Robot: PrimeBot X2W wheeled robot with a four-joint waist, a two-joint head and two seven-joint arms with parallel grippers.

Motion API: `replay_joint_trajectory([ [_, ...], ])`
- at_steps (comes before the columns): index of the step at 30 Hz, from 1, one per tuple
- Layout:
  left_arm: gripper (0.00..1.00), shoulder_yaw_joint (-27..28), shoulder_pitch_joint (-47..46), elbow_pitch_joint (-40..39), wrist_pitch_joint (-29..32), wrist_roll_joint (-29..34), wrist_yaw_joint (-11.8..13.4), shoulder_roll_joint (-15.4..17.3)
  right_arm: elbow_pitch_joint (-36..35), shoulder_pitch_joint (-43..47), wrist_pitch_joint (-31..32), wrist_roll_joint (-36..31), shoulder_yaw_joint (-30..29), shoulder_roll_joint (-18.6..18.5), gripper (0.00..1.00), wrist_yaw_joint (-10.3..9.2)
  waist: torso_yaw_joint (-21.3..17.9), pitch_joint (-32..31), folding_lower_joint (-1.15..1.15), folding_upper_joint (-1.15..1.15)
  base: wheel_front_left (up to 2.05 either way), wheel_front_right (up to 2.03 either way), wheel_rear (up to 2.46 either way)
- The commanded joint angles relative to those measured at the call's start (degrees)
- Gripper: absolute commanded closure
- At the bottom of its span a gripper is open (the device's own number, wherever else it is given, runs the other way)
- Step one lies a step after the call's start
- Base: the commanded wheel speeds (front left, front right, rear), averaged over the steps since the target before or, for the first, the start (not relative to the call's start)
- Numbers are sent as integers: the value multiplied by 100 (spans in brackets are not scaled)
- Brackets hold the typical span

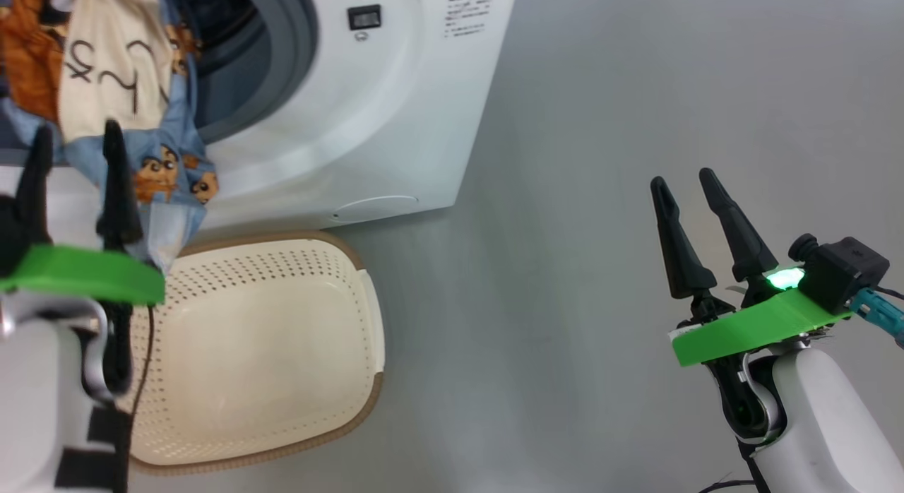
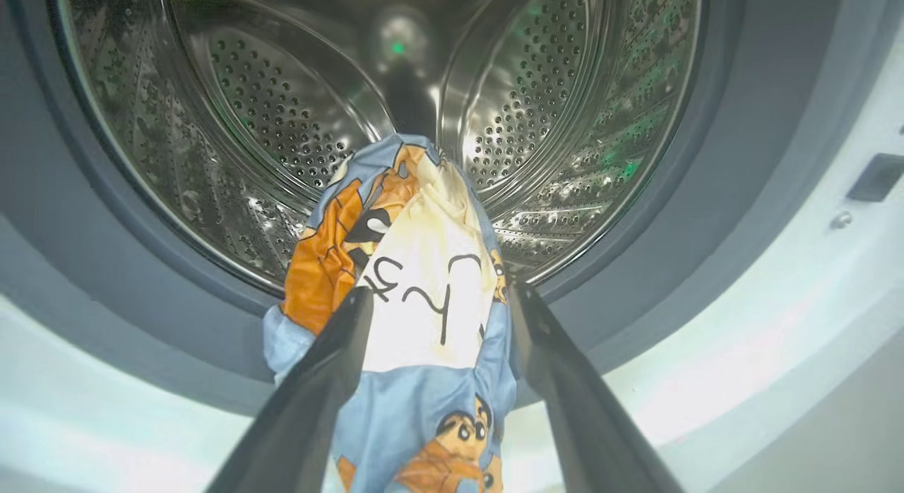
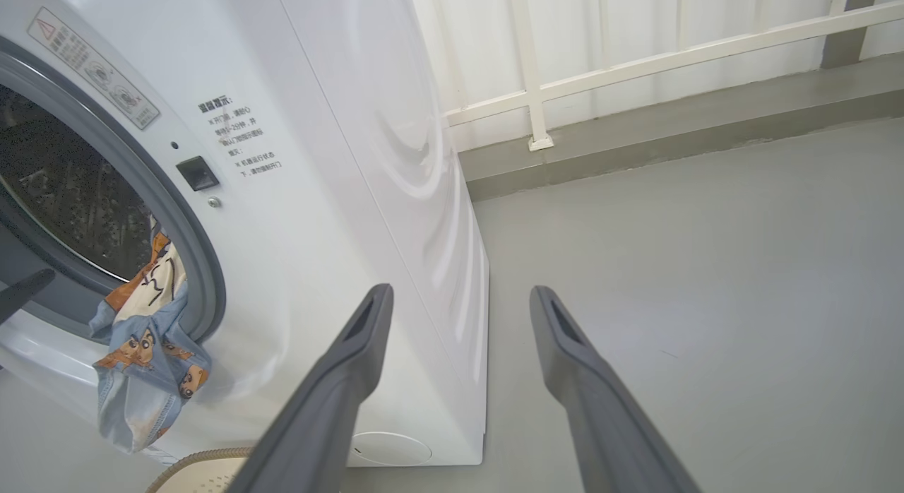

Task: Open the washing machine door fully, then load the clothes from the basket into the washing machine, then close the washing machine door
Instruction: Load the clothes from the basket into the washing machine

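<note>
The washing machine [image 1: 395,104] stands with its mouth uncovered, and the upper end of the clothes reaches into its steel drum [image 2: 282,104]. The clothes [image 1: 113,62], light blue with orange prints and a cream piece, drape over the grey seal [image 1: 300,41] and hang down the machine's front. My left gripper [image 1: 78,133] is open, one finger on each side of the bundle [image 2: 424,281]. The basket [image 1: 374,323] sits on the floor below, with nothing in it. Over the floor to the right, my right gripper [image 1: 682,179] is open and holds nothing. The washing machine door is out of view.
Grey floor [image 1: 600,196] spreads to the right of the machine. In the right wrist view a white railing [image 3: 635,62] on a low kerb runs behind the washer [image 3: 339,161], where the clothes [image 3: 145,345] and the basket's rim [image 3: 205,458] also show.
</note>
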Motion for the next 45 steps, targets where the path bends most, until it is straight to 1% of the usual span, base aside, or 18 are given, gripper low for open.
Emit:
replay_joint_trajectory([
  [1,0,187,196,-247,-29,70,-9,156,-164,109,-28,-20,91,-45,0,8,106,-101,0,0,0,0,0],
  [4,0,223,534,-510,-29,178,1,82,-216,137,-28,-74,72,-60,0,8,148,-152,0,0,0,0,0],
  [11,0,398,1226,-1144,-29,315,24,-266,-287,239,-28,-147,28,-52,0,8,216,-285,0,0,0,0,0],
  [14,0,467,1436,-1354,-29,365,19,-367,-299,274,-28,-148,9,-67,0,8,235,-311,0,0,0,0,0],
  [20,0,552,1741,-1487,-29,374,7,-496,-320,344,-28,-158,-27,-87,0,8,236,-294,0,0,0,0,0],
  [31,0,623,1843,-1499,-29,374,-4,-555,-301,375,-28,-166,-21,-95,0,8,211,-290,0,0,0,0,0],
  [33,0,610,1863,-1395,-29,350,-5,-561,-288,390,-28,-163,-18,-100,0,8,211,-307,0,0,0,0,0],
  [37,0,427,1766,-845,10,270,-7,-495,-253,414,-28,-151,-18,-107,0,8,228,-338,0,0,0,0,0],
  [45,0,244,1080,445,261,-6,-8,-155,-229,357,-28,-117,62,-76,0,8,136,-279,0,0,0,0,0],
])
